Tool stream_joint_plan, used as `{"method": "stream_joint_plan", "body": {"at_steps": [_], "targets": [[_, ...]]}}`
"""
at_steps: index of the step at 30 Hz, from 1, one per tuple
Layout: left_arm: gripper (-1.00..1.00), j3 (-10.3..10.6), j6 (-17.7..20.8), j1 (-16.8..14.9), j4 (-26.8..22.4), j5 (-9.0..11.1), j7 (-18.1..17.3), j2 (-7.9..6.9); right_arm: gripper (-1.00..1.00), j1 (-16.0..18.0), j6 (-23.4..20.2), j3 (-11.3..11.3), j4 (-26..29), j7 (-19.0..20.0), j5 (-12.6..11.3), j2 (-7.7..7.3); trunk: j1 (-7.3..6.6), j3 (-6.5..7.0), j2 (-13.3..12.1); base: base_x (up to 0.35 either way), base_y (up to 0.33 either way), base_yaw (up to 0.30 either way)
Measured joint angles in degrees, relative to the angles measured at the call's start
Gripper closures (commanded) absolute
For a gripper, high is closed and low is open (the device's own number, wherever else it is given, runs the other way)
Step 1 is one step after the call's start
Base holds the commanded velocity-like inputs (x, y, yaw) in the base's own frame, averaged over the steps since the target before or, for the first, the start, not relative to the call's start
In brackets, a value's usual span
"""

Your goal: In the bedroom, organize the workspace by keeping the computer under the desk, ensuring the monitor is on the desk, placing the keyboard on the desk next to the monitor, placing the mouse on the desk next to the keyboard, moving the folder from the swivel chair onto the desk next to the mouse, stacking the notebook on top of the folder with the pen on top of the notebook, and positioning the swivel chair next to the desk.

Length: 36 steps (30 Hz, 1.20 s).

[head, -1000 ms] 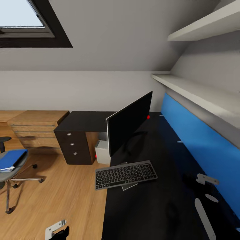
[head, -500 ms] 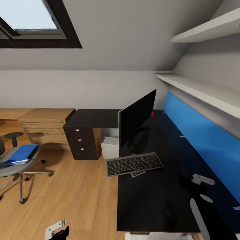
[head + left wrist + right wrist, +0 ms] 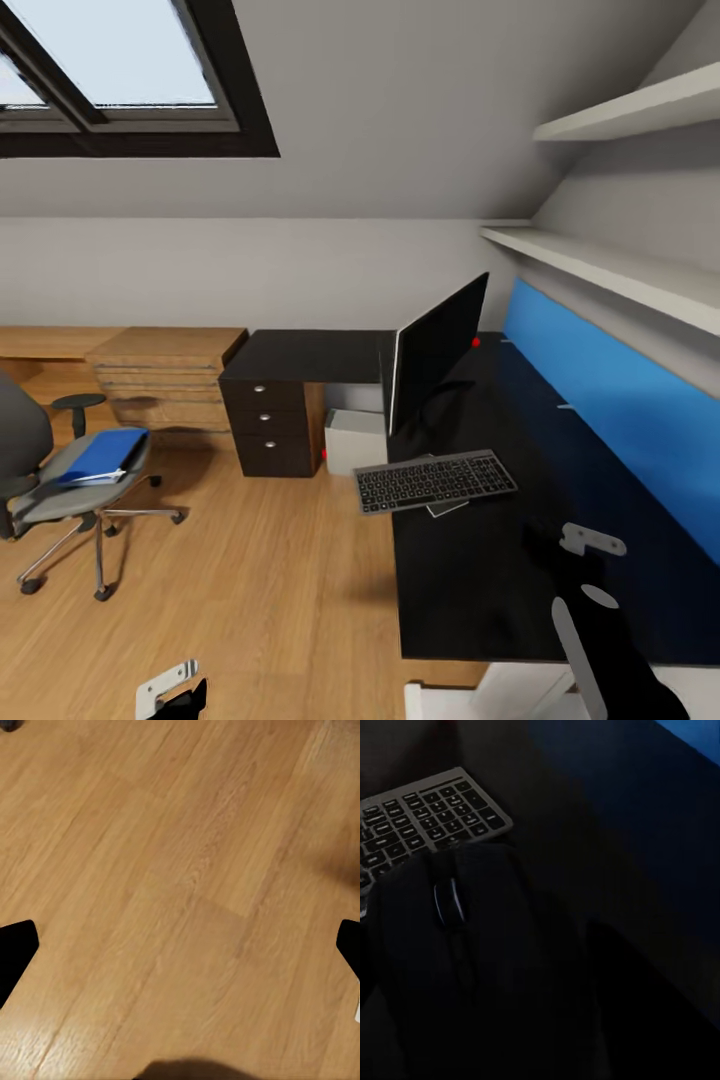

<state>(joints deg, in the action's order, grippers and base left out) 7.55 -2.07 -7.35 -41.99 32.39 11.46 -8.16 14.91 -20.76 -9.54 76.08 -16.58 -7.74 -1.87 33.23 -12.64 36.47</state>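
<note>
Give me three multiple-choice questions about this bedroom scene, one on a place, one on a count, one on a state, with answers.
1. Where does the folder lie? A on a bed; B on the swivel chair; C in a box.
2. How many knobs has the drawer unit? A two; B five; C three.
3. How is the left gripper? A open; B shut on a pen; C shut on a cup.
Answers: B, its blue shows on the grey seat; C, three silver knobs sit in a column; A, its fingertips stand wide apart over bare floor.
</note>
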Motion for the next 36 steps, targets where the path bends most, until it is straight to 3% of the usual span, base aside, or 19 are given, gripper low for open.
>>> {"method": "stream_joint_plan", "body": {"at_steps": [19, 22, 27, 32, 36], "targets": [[-1.00, 0.6, 0.0, 0.0, 0.8, -0.4, 0.0, 0.08, 1.00, 0.0, 0.1, 0.5, -2.0, -0.5, 5.1, 4.07, 0.00, 1.45, 0.0, 0.002, 0.332, 0.170], [-1.00, 0.6, 0.0, 0.0, 0.8, -1.0, 0.0, 0.08, 1.00, 0.0, 0.9, 2.3, -3.8, -0.5, 5.4, 4.16, -0.01, 1.59, 0.0, 0.061, 0.333, 0.221], [-1.00, 0.9, 0.1, 0.0, 0.9, -1.5, 0.0, 0.09, 1.00, 0.0, 5.0, 7.7, -9.0, -0.5, 5.6, 4.20, -0.01, 1.63, 0.0, 0.086, 0.314, 0.090], [-1.00, 4.3, 0.1, 0.0, 2.2, -1.6, 0.1, 0.09, 1.00, 0.0, 10.7, 12.8, -16.4, -0.3, 5.6, 4.26, -0.01, 1.62, 0.0, 0.115, 0.163, 0.005], [-1.00, 6.4, 0.1, 0.0, 2.4, -1.6, 0.1, 0.09, 1.00, 0.1, 15.8, 15.1, -22.8, -0.3, 5.6, 4.38, -0.01, 1.63, 0.0, 0.117, 0.071, 0.001]]}}
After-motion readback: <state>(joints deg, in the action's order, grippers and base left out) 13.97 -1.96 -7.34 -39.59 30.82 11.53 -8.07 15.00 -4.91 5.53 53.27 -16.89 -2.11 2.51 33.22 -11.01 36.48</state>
